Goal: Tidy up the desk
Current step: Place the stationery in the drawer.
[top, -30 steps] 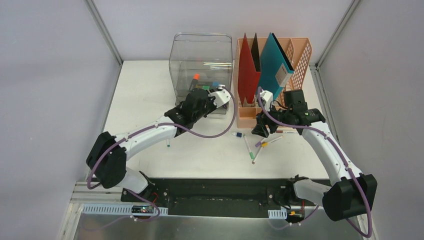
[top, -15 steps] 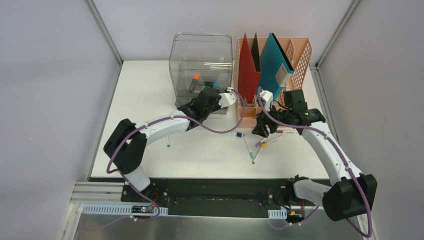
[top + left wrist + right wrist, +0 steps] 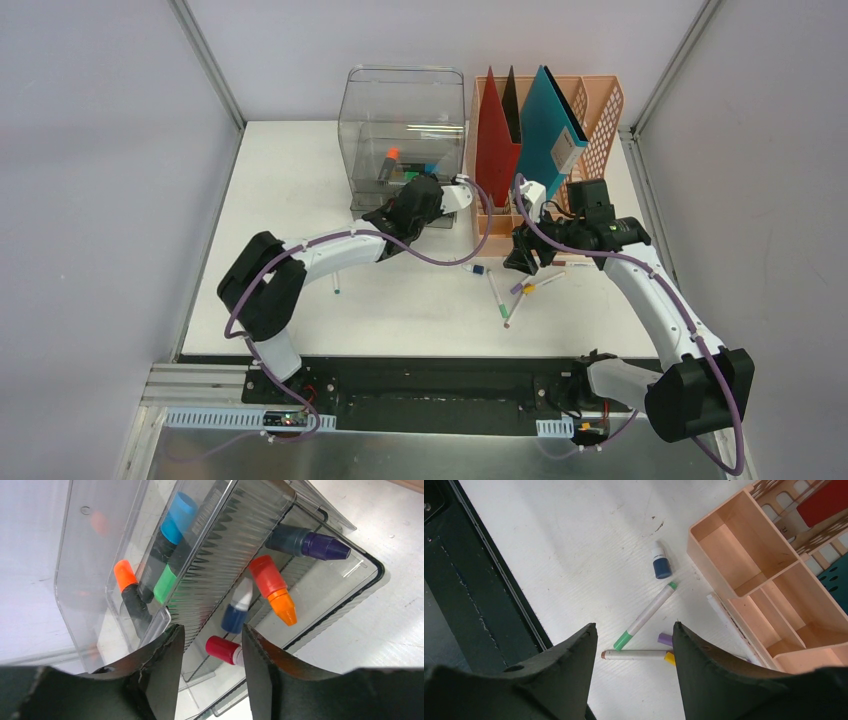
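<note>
Over the clear drawer box (image 3: 405, 105), with the table (image 3: 290, 180) beneath and in front of it, held left end effector (image 3: 211, 632) partly open and empty, red-capped bottle (image 3: 222, 650) loose in the drawer (image 3: 325, 587) below; judged best to rise straight, clear of its wall. Right of the box, held right end effector (image 3: 634, 626) open, empty, above scattered pens (image 3: 646, 612); judged best to straddle one only.

Left arm (image 3: 330, 250) stretched forward, elbow swung right; left claw (image 3: 212, 635) nearer clear drawer box (image 3: 400, 110).
</note>
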Action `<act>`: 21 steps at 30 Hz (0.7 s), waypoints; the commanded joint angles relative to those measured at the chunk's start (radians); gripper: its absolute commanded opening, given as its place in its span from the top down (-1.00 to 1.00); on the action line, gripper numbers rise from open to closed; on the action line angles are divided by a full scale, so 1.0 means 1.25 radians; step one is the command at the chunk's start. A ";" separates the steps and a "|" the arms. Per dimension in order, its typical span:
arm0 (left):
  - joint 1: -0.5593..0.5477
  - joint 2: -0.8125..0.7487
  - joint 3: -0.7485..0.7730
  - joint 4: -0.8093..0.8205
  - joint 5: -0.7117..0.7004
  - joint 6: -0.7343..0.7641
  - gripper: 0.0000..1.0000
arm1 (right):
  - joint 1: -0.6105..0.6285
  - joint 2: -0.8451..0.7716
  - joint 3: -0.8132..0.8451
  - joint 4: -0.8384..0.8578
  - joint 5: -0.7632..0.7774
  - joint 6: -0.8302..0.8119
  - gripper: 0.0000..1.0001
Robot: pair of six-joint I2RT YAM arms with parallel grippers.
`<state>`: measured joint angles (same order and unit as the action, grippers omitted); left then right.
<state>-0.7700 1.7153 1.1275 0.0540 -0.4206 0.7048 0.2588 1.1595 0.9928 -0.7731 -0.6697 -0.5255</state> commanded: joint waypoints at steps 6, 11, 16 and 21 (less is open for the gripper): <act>0.010 -0.133 -0.038 0.041 0.093 -0.150 -0.11 | 0.002 -0.002 0.003 0.020 -0.005 -0.014 -0.19; 0.012 -0.243 -0.131 0.073 0.200 -0.277 -0.43 | 0.002 -0.002 0.001 0.020 -0.006 -0.015 -0.19; 0.017 -0.326 -0.236 0.125 0.255 -0.398 -0.71 | 0.002 -0.001 -0.001 0.020 -0.008 -0.018 -0.19; 0.018 -0.390 -0.310 0.130 0.284 -0.506 -0.79 | 0.002 0.006 0.000 0.017 -0.012 -0.023 -0.20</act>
<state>-0.7574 1.2945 0.7994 0.1661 -0.1375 0.2356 0.2588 1.1603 0.9928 -0.7731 -0.6697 -0.5274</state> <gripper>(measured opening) 0.886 0.598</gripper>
